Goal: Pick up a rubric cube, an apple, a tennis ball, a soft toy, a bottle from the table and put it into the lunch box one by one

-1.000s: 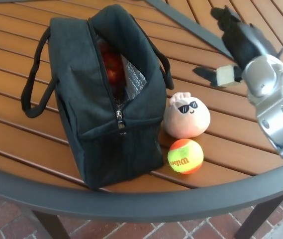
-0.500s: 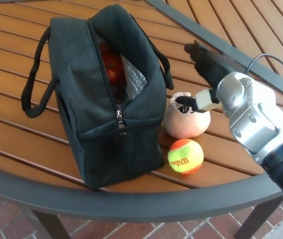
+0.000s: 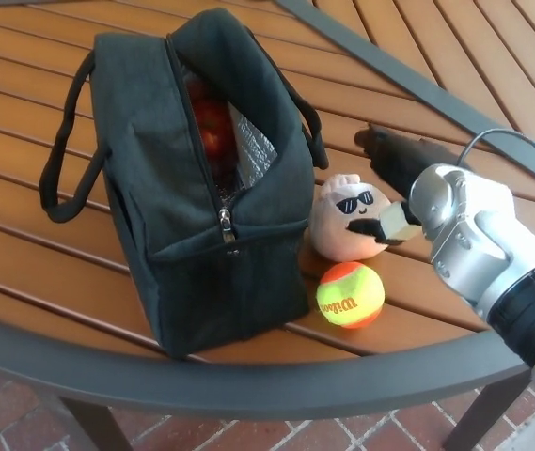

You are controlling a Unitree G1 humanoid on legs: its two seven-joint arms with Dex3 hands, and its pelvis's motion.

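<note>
- Since the earlier frame my right hand (image 3: pixel 391 188) has come down beside the soft toy (image 3: pixel 350 218); thumb against its right side, fingers apart behind it, nothing lifted.
- The soft toy rests on the wooden surface (image 3: pixel 23 197), just right of the open black lunch box (image 3: pixel 178 188).
- I see the tennis ball (image 3: pixel 350 294) in front of the toy.
- Red items (image 3: pixel 212 127) show inside the box.

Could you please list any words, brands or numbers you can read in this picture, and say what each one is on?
"Wilson", in red, upside down, on the tennis ball.
No other text can be read; the soft toy carries only printed sunglasses and a small smile.
</note>
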